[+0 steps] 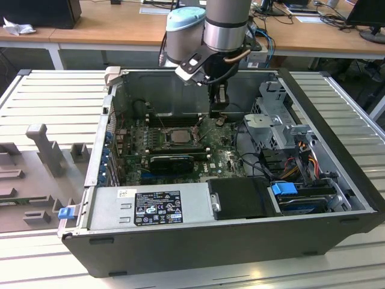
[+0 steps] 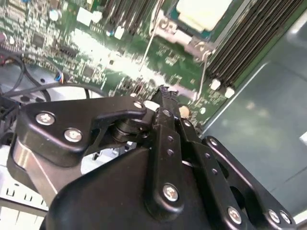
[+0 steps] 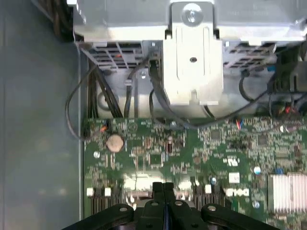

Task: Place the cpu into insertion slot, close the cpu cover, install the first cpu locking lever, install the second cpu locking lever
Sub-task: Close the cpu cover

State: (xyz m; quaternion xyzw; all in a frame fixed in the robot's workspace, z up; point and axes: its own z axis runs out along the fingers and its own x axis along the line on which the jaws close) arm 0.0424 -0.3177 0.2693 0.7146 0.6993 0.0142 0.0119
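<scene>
**Fig.** My gripper (image 1: 218, 117), of black jointed metal, is clenched. Its fingertips (image 3: 157, 189) press flat together with nothing visible between them, low over the glossy green board (image 3: 192, 148). A narrow closed tip like this would suit nudging a thin wire lever (image 2: 203, 76). In the exterior view the cpu (image 1: 178, 136), flat and pale-topped, sits in the slot (image 1: 161, 137) at 8 o'clock from me.

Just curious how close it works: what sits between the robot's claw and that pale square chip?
In the second wrist view, green circuit board with small parts, then a silver metal frame edge, lies between the gripper and the cpu.
</scene>
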